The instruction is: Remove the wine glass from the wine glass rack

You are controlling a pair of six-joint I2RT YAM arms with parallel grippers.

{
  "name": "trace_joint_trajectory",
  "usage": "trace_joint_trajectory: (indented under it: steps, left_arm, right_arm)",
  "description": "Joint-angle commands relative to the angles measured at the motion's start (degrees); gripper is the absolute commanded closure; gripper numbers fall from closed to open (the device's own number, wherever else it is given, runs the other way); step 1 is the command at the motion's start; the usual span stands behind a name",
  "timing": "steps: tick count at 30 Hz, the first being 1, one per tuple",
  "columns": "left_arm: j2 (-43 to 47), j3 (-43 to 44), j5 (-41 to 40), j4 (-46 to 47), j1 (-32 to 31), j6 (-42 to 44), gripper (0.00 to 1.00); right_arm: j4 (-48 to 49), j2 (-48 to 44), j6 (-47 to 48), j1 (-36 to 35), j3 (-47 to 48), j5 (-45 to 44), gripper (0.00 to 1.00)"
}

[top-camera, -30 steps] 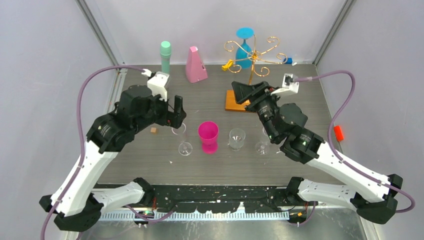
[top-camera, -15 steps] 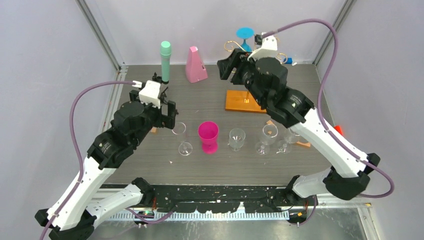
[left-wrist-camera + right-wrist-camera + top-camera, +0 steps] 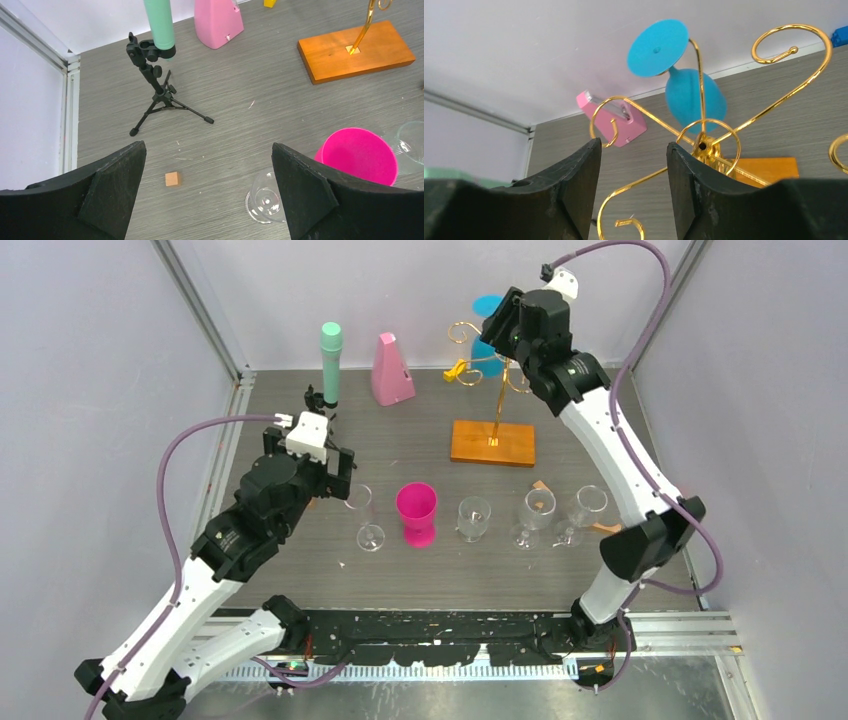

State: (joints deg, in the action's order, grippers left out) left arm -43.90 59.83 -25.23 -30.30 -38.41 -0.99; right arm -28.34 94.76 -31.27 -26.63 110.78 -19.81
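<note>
The wine glass rack (image 3: 497, 405), gold wire on an orange-brown base (image 3: 492, 443), stands at the back of the table. A blue wine glass (image 3: 694, 95) hangs upside down from one of its arms, foot (image 3: 658, 47) on top. In the top view parts of its foot (image 3: 485, 305) and bowl show behind my right gripper (image 3: 498, 332). My right gripper (image 3: 634, 145) is open and empty. It is level with the rack's top, and a gold arm (image 3: 644, 182) runs between its fingers, short of the glass. My left gripper (image 3: 208, 150) is open and empty above the table's left middle.
Several clear glasses (image 3: 473, 517) and a pink cup (image 3: 416, 512) stand in a row across the table's middle. A pink metronome (image 3: 390, 370) and a teal cylinder (image 3: 331, 352) on a black tripod (image 3: 155, 90) are at the back left. A small wooden cube (image 3: 172, 178) lies below my left gripper.
My right arm has moved across to the top of the rack, near the blue glass. My left arm has shifted slightly, still open.
</note>
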Motion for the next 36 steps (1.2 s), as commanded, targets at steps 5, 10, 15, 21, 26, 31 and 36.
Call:
trace_joint_trajectory:
  steps: [5, 10, 15, 21, 26, 31, 36]
  left_arm:
    - [-1.7, -0.74, 0.71, 3.11, -0.11, 0.64, 0.0]
    - [-1.68, -1.36, 0.92, 3.75, -0.13, 0.64, 0.0]
    - [-1.94, -1.8, 0.75, 3.93, -0.11, 0.73, 0.0]
    - [-1.93, -1.82, 0.54, 3.98, -0.08, 0.82, 0.0]
    - [-1.83, -1.97, 0.52, 4.1, -0.09, 0.78, 0.0]
    - [-1.76, -1.96, 0.41, 4.11, -0.11, 0.73, 0.0]
    - [-1.87, -2.01, 0.11, 4.2, -0.09, 0.82, 0.0]
  right_arm:
    - [4.84, 8.46, -3.79, 4.63, 6.95, -1.7, 0.42]
    - [12.33, 10.13, -4.49, 5.81, 4.61, -0.21, 0.42]
    - [15.3, 10.65, -5.23, 6.23, 4.72, 0.73, 0.42]
    - [16.84, 8.4, -7.47, 6.24, 2.98, 4.6, 0.43]
    - [18.32, 6.2, -8.58, 6.32, 0.45, 5.41, 0.44]
    - [17.81, 6.55, -8.69, 6.45, 0.47, 3.17, 0.44]
    - [17.2, 7.59, -8.74, 6.94, 0.74, 1.24, 0.46]
